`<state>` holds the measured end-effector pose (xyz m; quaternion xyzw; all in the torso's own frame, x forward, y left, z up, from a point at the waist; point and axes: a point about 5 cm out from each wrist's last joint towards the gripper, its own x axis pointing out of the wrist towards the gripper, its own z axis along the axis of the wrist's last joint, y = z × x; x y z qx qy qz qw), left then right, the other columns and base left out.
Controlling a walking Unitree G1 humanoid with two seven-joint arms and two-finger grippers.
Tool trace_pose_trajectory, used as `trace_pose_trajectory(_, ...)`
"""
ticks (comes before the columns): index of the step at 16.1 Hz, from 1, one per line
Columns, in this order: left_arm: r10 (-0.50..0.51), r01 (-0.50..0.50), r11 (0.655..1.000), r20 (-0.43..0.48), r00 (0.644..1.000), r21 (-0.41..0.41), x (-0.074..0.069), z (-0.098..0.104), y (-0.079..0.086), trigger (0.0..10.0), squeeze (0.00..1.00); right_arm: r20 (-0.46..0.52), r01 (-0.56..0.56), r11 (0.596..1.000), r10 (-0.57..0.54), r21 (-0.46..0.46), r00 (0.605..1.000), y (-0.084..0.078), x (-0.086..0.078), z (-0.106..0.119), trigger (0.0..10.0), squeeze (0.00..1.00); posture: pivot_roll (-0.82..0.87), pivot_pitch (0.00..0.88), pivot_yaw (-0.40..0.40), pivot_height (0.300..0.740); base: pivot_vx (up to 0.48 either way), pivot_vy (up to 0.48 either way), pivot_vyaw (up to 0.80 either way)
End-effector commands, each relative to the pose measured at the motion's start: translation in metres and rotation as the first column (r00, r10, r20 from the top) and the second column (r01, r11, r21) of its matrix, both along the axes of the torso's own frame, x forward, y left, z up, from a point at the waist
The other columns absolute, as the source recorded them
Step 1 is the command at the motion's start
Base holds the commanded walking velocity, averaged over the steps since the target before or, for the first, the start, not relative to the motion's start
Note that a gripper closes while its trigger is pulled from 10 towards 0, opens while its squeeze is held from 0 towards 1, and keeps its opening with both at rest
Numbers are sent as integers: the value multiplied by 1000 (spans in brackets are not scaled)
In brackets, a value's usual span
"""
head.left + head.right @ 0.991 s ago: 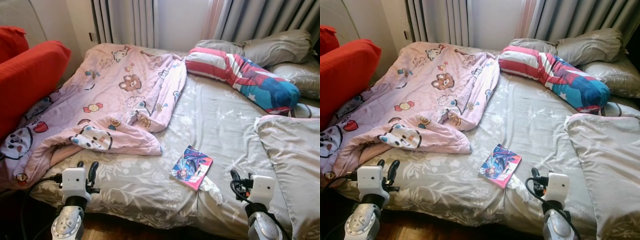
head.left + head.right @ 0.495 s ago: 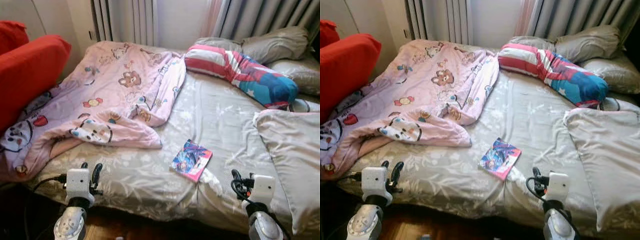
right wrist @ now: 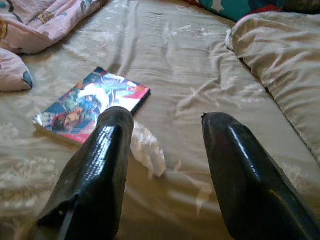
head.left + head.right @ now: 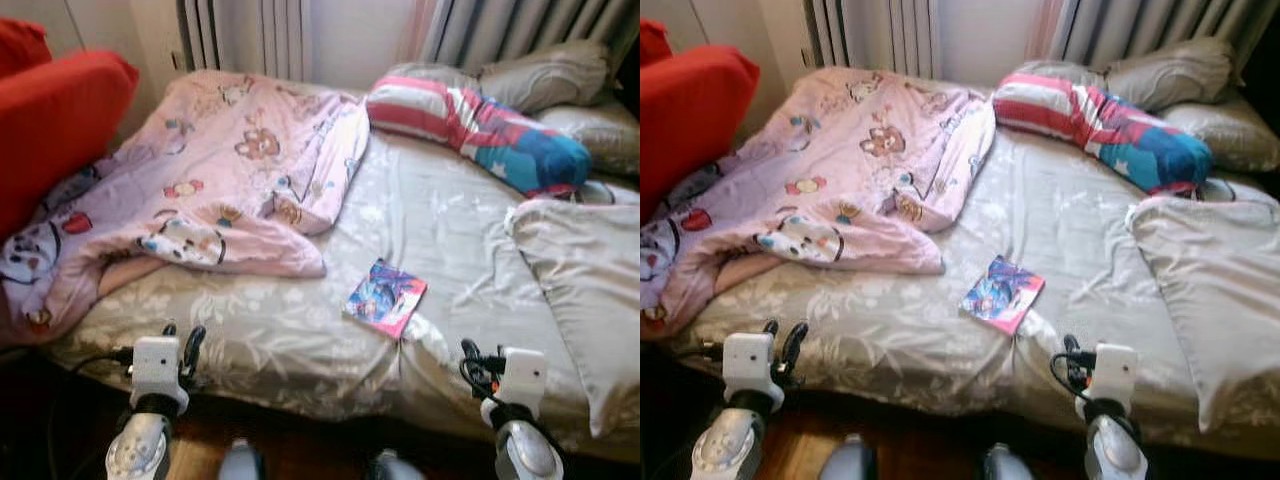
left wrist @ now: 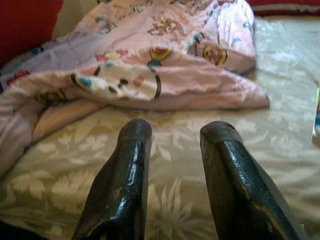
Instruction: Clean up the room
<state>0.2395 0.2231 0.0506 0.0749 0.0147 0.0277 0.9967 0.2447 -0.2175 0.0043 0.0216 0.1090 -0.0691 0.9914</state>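
Two grippers, left gripper (image 5: 170, 135) and right gripper (image 3: 165, 120), hover with fingers wide, empty. I can't read the colourful book (image 4: 384, 298) lying on the bed (image 4: 440, 230), beside the pink blanket (image 4: 200, 190); curtains (image 4: 500, 35) behind.

Both silver arms were raised at the bottom of the head-camera frame, wrists bent upward. The left gripper (image 4: 179, 338) stood at lower left, its two black fingers (image 5: 122, 185) pointing up and parted with a clear gap. The right gripper (image 4: 476, 358) stood at lower right, its fingers (image 3: 100, 170) likewise spread apart, nothing held between them.
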Motion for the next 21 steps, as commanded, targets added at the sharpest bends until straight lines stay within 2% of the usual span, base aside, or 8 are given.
trace_pose_trajectory(1, 1, -1, 1000, 3, 1000, 0, 0, 2, 1, 10000, 0, -6, 8, 1000, -8, -2, 1000, -2, -2, -1, 10000, 0, 188, 70, -69, 624, 0, 0, 0)
trace_pose_trajectory(15, -24, 24, 1000, -8, 1000, -6, 4, 3, -5, 10000, 0, -38, 26, 999, -25, 24, 999, -3, -4, -7, 10000, 0, 188, 87, -63, 624, 0, 0, 0)
trace_pose_trajectory(21, -22, 22, 1000, -8, 1000, -13, 3, 2, -7, 10000, 0, -41, 9, 1000, -8, 30, 999, 1, -2, -8, 10000, 0, 192, 87, -66, 624, 280, 0, 0)
